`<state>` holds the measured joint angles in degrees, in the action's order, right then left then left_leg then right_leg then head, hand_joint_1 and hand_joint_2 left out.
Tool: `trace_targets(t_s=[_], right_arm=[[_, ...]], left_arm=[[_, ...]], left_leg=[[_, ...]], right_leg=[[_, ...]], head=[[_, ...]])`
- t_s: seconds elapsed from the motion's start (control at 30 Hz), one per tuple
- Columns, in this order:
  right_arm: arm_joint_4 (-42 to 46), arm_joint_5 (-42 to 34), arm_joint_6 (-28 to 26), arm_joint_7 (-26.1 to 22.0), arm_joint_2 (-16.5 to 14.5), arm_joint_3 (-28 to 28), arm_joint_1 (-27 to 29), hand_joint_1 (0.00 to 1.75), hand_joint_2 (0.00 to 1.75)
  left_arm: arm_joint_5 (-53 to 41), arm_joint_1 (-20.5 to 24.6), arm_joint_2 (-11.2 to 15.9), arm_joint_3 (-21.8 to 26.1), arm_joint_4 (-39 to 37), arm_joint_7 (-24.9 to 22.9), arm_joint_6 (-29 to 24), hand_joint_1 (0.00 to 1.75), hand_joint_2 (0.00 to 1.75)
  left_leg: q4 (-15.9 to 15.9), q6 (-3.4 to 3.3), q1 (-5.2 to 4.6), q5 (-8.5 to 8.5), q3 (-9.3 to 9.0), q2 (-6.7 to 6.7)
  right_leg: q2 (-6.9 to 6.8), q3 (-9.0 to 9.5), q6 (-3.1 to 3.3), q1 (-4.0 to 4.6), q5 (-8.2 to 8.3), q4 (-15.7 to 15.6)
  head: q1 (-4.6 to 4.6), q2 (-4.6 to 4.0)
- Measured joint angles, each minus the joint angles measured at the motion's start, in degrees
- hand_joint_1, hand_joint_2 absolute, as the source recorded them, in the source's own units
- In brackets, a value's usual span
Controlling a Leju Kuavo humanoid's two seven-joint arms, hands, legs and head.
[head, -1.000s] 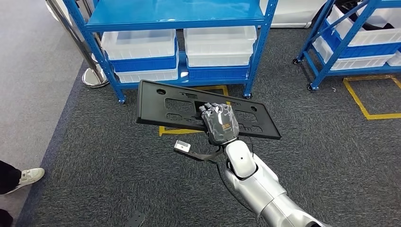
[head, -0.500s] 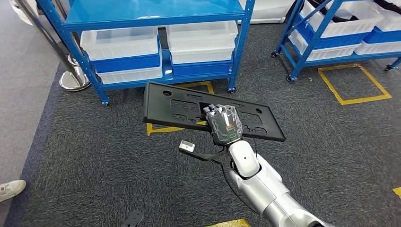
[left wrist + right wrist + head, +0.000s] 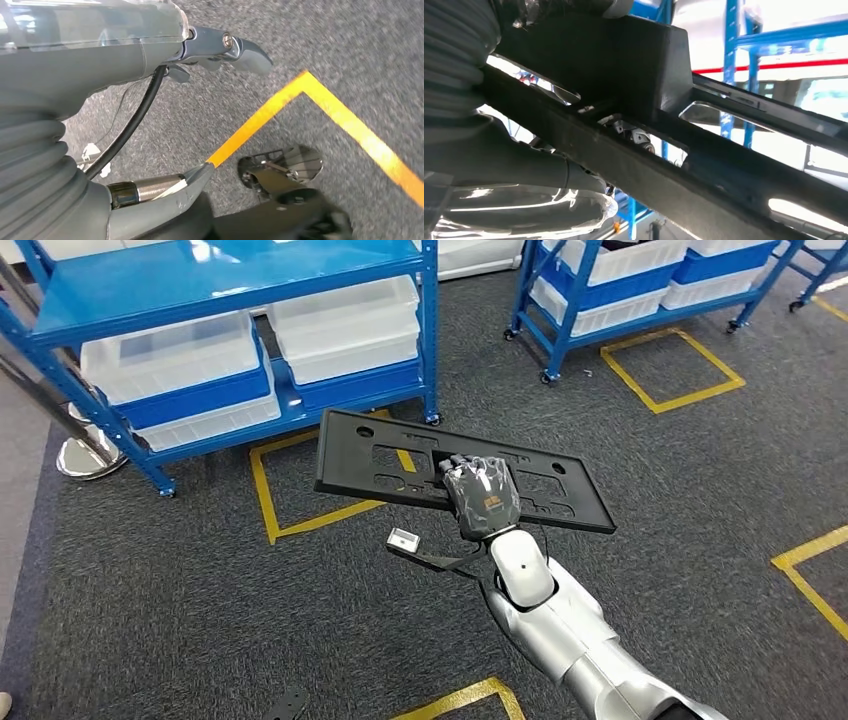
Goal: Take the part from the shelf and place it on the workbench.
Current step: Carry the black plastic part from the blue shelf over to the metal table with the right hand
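The part [image 3: 380,455] is a long flat black plastic panel with several cut-outs. It hangs level above the dark carpet in the head view, in front of the blue shelf [image 3: 230,280]. My right hand [image 3: 482,495] grips it near its middle, fingers hooked into the central cut-out. In the right wrist view the part [image 3: 664,65] crosses the picture right up against my right hand [image 3: 499,150]. My left hand [image 3: 100,55] hangs over the floor holding nothing, its thumb [image 3: 165,192] apart from its fingers [image 3: 245,52].
White bins [image 3: 345,325] sit on the blue shelf's lower level. A second blue shelf [image 3: 560,300] stands at the back right. Yellow tape squares [image 3: 265,490] mark the carpet. A silver post base [image 3: 85,455] stands at the far left.
The camera has turned: shelves and floor marks have shifted left in the picture, and a shoe at the left edge has gone. My right hand still holds the part the same way.
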<state>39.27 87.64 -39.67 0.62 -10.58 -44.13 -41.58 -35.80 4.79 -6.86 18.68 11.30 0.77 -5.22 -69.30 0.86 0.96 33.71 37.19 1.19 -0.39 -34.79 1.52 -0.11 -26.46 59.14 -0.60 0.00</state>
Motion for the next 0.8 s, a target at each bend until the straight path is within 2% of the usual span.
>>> trace_targets(t_s=[0.03,0.07,0.1,0.13,0.17,0.23,0.3,0.37,0.4,0.47,0.5,0.53,0.57,0.6,0.63,0.67,0.7,0.73,0.77,0.8], right_arm=[[-0.1,0.1,0.0,0.1,0.0,0.0,-0.2,1.75,1.75],[-0.2,0.1,0.0,0.1,0.0,0.0,-0.3,1.75,1.75],[-0.4,0.1,0.0,0.1,0.0,0.0,-0.3,1.75,1.75],[-0.5,0.2,0.0,0.1,0.1,0.0,-0.3,1.75,1.75],[-0.6,0.3,0.0,0.1,0.1,0.0,-0.4,1.75,1.75],[-0.7,0.7,0.0,0.3,0.1,0.0,-0.6,1.75,1.75],[-0.7,1.1,0.0,0.6,0.1,0.0,-1.1,1.75,1.75],[-0.8,1.6,0.1,1.0,0.3,-0.1,-1.4,1.75,1.75],[-0.8,1.7,0.2,1.1,0.5,-0.1,-1.6,1.75,1.75],[-0.8,1.8,0.4,1.4,1.0,-0.1,-2.3,1.75,1.75],[-0.7,1.8,0.6,1.5,1.1,-0.1,-2.9,1.75,1.75],[-0.7,1.8,0.7,1.6,1.2,-0.1,-3.4,1.75,1.75],[-0.7,1.8,0.9,1.7,1.2,-0.1,-3.8,1.75,1.75],[-0.6,1.8,1.0,1.7,1.4,-0.1,-4.0,1.75,1.75],[-0.6,1.8,1.0,1.8,1.6,-0.1,-4.1,1.75,1.75],[-0.6,1.8,1.1,1.9,1.8,-0.1,-4.2,1.75,1.75],[-0.5,1.8,1.1,2.0,2.0,-0.1,-4.3,1.75,1.75],[-0.4,1.8,1.1,2.0,2.1,-0.1,-4.6,1.75,1.75],[-0.2,1.8,1.1,2.0,2.2,-0.1,-4.8,1.75,1.75],[0.0,1.8,1.1,2.1,2.3,-0.1,-5.0,1.75,1.75]], left_arm=[[0.0,-0.1,0.0,0.0,0.0,0.0,0.0,0.0,1.75],[0.0,-0.2,0.0,0.0,0.0,0.0,0.0,0.0,1.75],[0.0,-0.2,0.0,0.1,0.0,0.0,0.0,0.0,1.75],[0.0,-0.2,0.0,0.1,0.0,0.0,0.0,0.0,1.75],[-0.1,-0.2,0.0,0.1,0.0,0.0,0.0,0.0,1.75],[-0.2,-0.2,0.1,0.1,0.0,0.0,0.0,0.0,1.75],[-0.2,-0.2,0.1,0.2,0.0,0.0,0.1,0.0,1.75],[-0.3,-0.1,0.1,0.2,0.0,0.0,0.1,0.0,1.75],[-0.4,0.0,0.1,0.2,0.0,0.0,0.2,0.0,1.75],[-0.7,0.0,0.1,0.2,0.0,0.0,0.2,0.0,1.75],[-0.8,-0.1,0.1,0.2,0.0,0.0,0.2,0.0,1.75],[-0.9,-0.2,0.2,0.3,0.0,0.1,0.3,0.0,1.75],[-1.0,-0.3,0.2,0.3,0.0,0.1,0.3,0.0,1.75],[-1.0,-0.4,0.2,0.3,0.0,0.1,0.3,0.0,1.75],[-1.1,-0.5,0.3,0.4,0.0,0.1,0.3,0.0,1.75],[-1.2,-0.4,0.3,0.4,0.0,0.1,0.4,0.0,1.75],[-1.3,-0.4,0.3,0.4,0.0,0.2,0.4,0.0,1.75],[-1.3,-0.4,0.3,0.4,0.0,0.3,0.5,0.0,1.75],[-1.4,-0.5,0.3,0.4,0.0,0.3,0.6,0.0,1.75],[-1.4,-0.5,0.3,0.4,0.0,0.4,0.7,0.0,1.75]], left_leg=[[-3.5,0.0,-0.01,1.51,1.46,-0.51],[-5.9,-0.01,-0.01,2.15,2.43,-0.69],[-6.3,-0.06,-0.01,1.7,2.59,-0.73],[-4.7,-0.15,0.0,0.22,1.78,-0.82],[-1.4,-0.27,0.03,-1.91,0.22,-1.2],[5.3,-0.5,0.25,-4.81,-2.78,-3.8],[8.1,-0.6,0.32,-5.07,-3.77,-5.72],[8.7,-0.92,0.25,-5.2,-3.78,-4.88],[9.0,-1.26,0.31,-5.44,-3.83,-4.21],[9.6,-2.04,0.48,-5.92,-3.94,-2.76],[9.7,-2.26,0.4,-6.03,-3.97,-1.96],[9.7,-2.37,0.32,-6.07,-3.93,-1.14],[9.7,-2.39,0.26,-6.05,-3.9,-0.3],[9.7,-2.4,0.24,-6.03,-3.91,0.51],[9.7,-2.39,0.24,-6.0,-3.93,1.25],[9.7,-2.36,0.24,-5.95,-3.99,1.9],[9.7,-2.28,0.23,-5.88,-4.08,2.54],[9.7,-2.15,0.15,-5.79,-4.15,3.12],[9.7,-1.97,0.03,-5.7,-4.19,3.71],[9.7,-1.72,-0.1,-5.64,-4.23,4.28]], right_leg=[[0.82,-0.12,0.13,0.07,0.1,0.0],[1.65,-0.22,0.19,0.14,0.16,0.1],[2.44,-0.29,0.2,0.19,0.19,0.3],[3.27,-0.34,0.19,0.2,0.19,0.5],[4.08,-0.41,0.13,0.18,0.15,0.7],[5.59,-0.91,-0.19,0.12,0.1,1.4],[6.86,-1.94,-0.92,-0.13,0.41,1.9],[8.17,-2.65,-1.8,-0.36,0.97,1.8],[7.87,-2.9,-2.15,-0.29,0.9,1.9],[4.92,-4.28,-2.87,-0.1,-0.87,4.7],[2.86,-5.71,-3.22,-0.16,-2.63,7.8],[1.55,-7.43,-3.57,-0.31,-4.44,11.7],[0.97,-8.99,-3.82,-0.48,-5.76,15.1],[0.7,-9.92,-3.99,-0.64,-6.27,17.3],[0.54,-9.75,-4.07,-0.75,-5.64,17.3],[0.25,-8.47,-4.02,-0.79,-4.13,15.0],[-0.59,-6.24,-3.8,-0.69,-2.12,11.0],[-2.02,-4.02,-3.49,-0.38,-0.64,6.8],[-3.26,-2.36,-3.04,0.08,0.3,3.5],[-4.16,-1.42,-2.61,0.53,0.67,1.4]], head=[[0.02,0.0],[0.0,0.0],[0.0,0.0],[0.0,0.0],[0.0,0.0],[-0.03,0.0],[-0.06,0.0],[-0.04,0.0],[-0.09,0.0],[-0.45,0.0],[-0.64,0.0],[-0.8,0.0],[-0.8,0.0],[-0.81,0.0],[-0.81,0.0],[-0.81,0.0],[-0.82,0.0],[-0.82,0.0],[-0.81,0.0],[-0.79,0.0]])
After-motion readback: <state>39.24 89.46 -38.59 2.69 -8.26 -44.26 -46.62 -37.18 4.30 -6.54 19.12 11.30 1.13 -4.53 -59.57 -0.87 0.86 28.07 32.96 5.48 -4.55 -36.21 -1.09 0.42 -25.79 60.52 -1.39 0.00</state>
